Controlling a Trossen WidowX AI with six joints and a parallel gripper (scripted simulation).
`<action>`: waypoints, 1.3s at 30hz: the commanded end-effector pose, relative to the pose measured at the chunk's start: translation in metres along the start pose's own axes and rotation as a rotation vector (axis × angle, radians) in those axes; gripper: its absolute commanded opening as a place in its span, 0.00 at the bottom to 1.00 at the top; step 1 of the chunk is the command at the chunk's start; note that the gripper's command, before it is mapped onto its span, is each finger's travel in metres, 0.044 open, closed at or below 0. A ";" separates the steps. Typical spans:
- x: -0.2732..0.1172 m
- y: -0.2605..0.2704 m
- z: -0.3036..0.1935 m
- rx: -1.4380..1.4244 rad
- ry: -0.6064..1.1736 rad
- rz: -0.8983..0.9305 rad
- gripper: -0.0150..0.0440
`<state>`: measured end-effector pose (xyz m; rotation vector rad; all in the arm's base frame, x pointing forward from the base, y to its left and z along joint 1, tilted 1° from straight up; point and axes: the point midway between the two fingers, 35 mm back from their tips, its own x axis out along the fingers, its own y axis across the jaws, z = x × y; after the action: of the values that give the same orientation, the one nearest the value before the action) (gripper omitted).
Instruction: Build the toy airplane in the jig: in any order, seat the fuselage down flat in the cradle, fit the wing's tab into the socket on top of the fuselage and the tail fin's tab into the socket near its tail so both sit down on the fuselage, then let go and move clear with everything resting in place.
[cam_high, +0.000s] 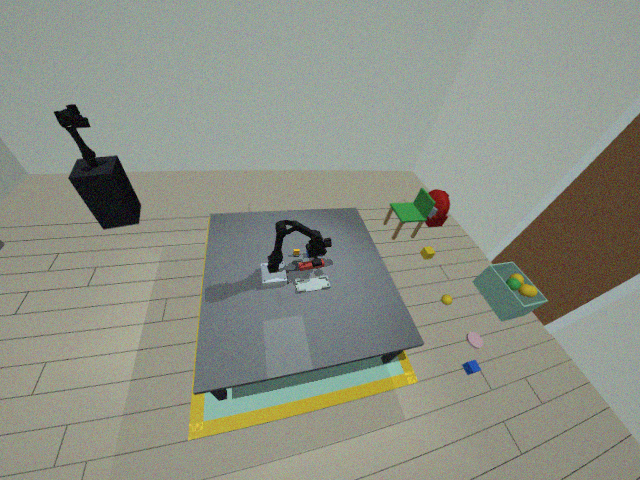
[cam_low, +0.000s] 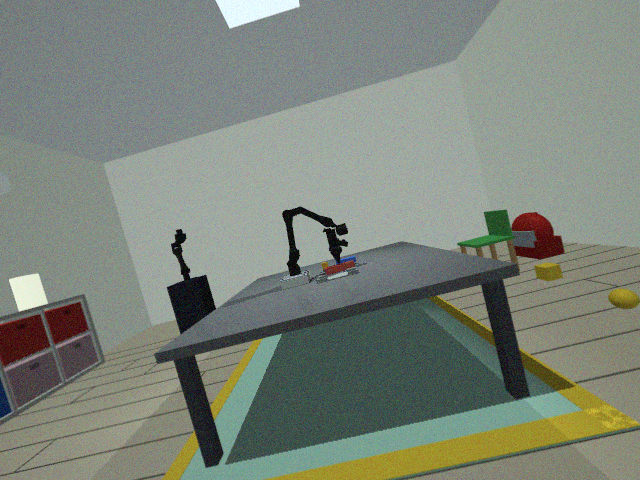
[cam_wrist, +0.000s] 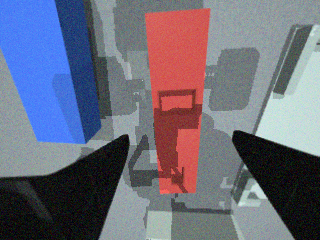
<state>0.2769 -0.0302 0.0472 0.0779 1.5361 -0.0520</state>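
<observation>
The red fuselage (cam_high: 306, 266) (cam_low: 341, 268) (cam_wrist: 177, 55) lies outside the jig, between the jig and the blue wing. The pale jig (cam_high: 312, 284) (cam_wrist: 292, 120) is empty. The blue wing (cam_low: 349, 259) (cam_wrist: 37, 75) lies along the fuselage's other side. The small orange-yellow tail fin (cam_high: 296, 252) (cam_low: 324, 264) is on the table, nearer the arm's base. My gripper (cam_low: 338, 259) (cam_wrist: 179, 137) is open and points down over the fuselage. In the wrist view its fingertips show on either side of the fuselage, with gaps on both sides. Their exact height above it cannot be told.
The arm's white base plate (cam_high: 273, 279) is on the grey table (cam_high: 237, 330), beside the jig's near end. The wing is close to the left finger in the wrist view, and the jig's edge is close to the right finger.
</observation>
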 end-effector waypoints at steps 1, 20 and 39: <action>0.006 0.001 0.001 -0.005 -0.002 0.003 1.00; 0.037 0.001 0.001 -0.004 -0.002 0.003 1.00; 0.047 0.001 0.000 -0.004 -0.002 0.003 0.58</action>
<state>0.2782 -0.0292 -0.0001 0.0754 1.5360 -0.0488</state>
